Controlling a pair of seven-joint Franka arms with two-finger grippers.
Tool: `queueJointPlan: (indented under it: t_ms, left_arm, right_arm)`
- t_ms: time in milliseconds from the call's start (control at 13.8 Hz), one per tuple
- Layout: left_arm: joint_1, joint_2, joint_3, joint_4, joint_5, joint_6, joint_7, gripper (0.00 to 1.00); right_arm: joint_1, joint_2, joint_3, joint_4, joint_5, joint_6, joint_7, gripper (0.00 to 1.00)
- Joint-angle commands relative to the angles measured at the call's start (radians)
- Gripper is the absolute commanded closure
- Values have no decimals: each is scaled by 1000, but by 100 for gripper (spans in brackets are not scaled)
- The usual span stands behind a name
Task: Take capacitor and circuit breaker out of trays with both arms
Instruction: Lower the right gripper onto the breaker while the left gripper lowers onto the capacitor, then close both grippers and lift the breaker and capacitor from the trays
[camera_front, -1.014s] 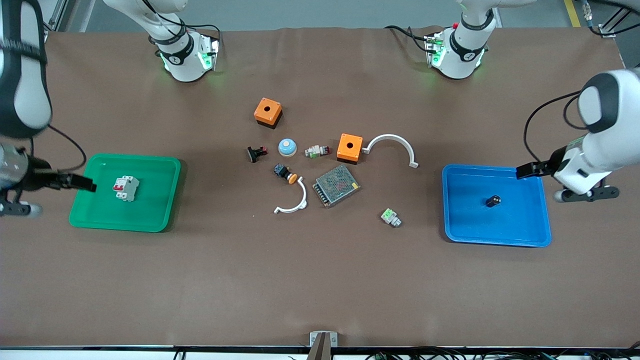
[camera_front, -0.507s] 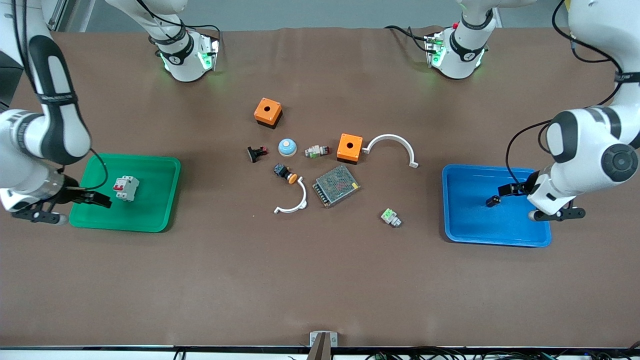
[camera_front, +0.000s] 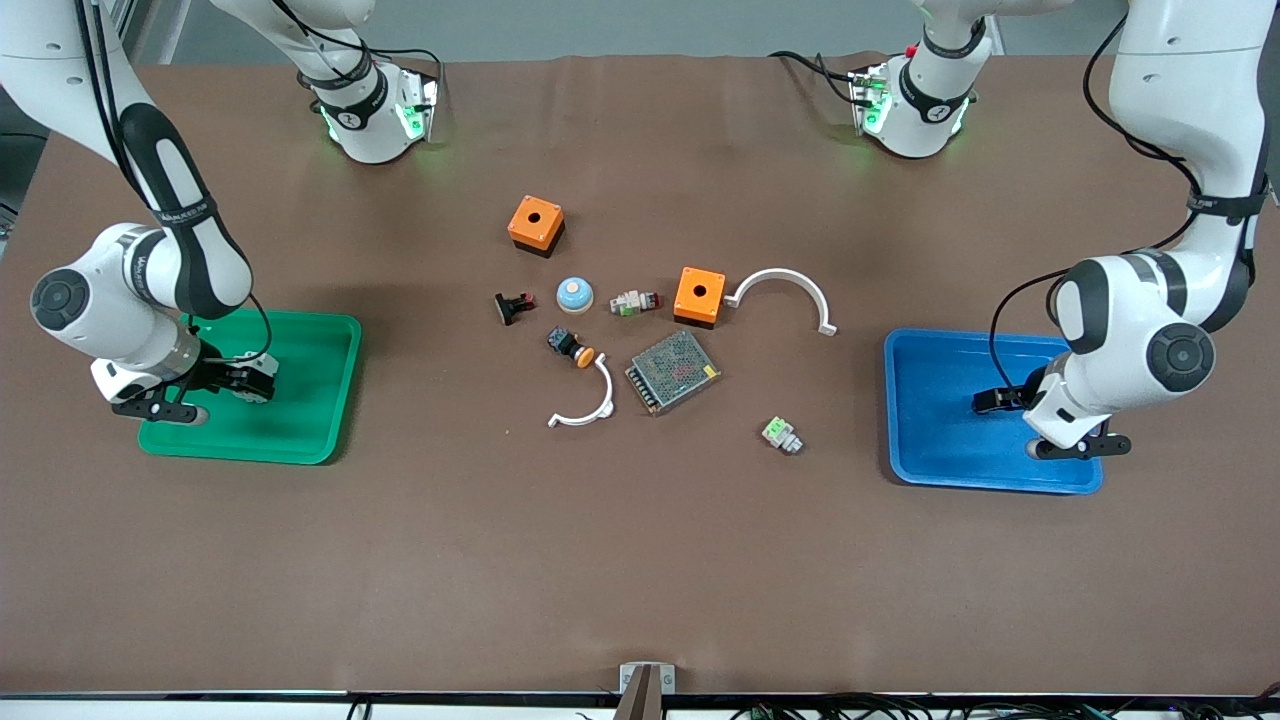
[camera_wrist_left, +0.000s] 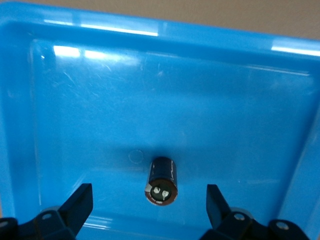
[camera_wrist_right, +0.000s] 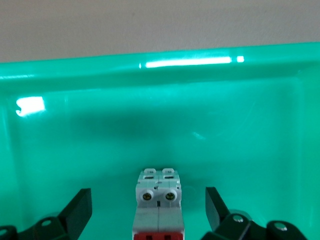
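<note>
In the front view the right gripper sits low in the green tray and covers most of the breaker; only a white sliver shows at the gripper's 3 o'clock edge. The right wrist view shows more: the breaker lies on the tray floor between the two spread fingers, touching neither, its lower part cut off by the frame edge so only a strip of the red levers shows. Two screw heads sit at its end. No writing can be read on it.

The left gripper is still above the blue tray, and from the front its dark fingertips hide the capacitor, which probably lies just under them. The left wrist view shows the capacitor on its side on the tray floor, seen between the parted fingers, with a gap on each side. Two pale terminal dots mark its end face; no label is legible.

At the table's middle lie two orange boxes, a metal mesh unit and two white arcs.
</note>
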Motion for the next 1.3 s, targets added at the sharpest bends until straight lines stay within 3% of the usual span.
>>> queueJointPlan:
  t_ms: [0, 217, 362, 580, 652, 797, 1014, 1232]
  left_arm:
    - [1, 23, 0, -1, 8, 10, 9, 0]
    - [1, 29, 0, -15, 8, 10, 7, 0]
    - [1, 35, 0, -16, 8, 11, 3, 11]
    - [-1, 41, 0, -19, 8, 13, -3, 37]
    - [-1, 43, 0, -19, 8, 13, -3, 40]
    - [-1, 46, 0, -19, 8, 12, -8, 52]
    - [-5, 46, 0, -13, 6, 11, -9, 75]
    - [-13, 38, 0, -7, 2, 8, -43, 83]
  right_arm:
    - [-25, -14, 11, -40, 4, 14, -23, 0]
    - [-36, -14, 11, -44, 4, 7, -23, 7]
    - [-37, -16, 11, -46, 4, 0, -41, 30]
    - [-36, -19, 11, -47, 6, -31, -49, 83]
    - [-34, -25, 11, -44, 6, -46, -49, 95]
    - [-25, -51, 16, -5, 4, -109, -50, 98]
    - [35, -66, 17, 159, 6, -339, -41, 98]
    - [136, -59, 17, 198, 34, -359, -18, 99]
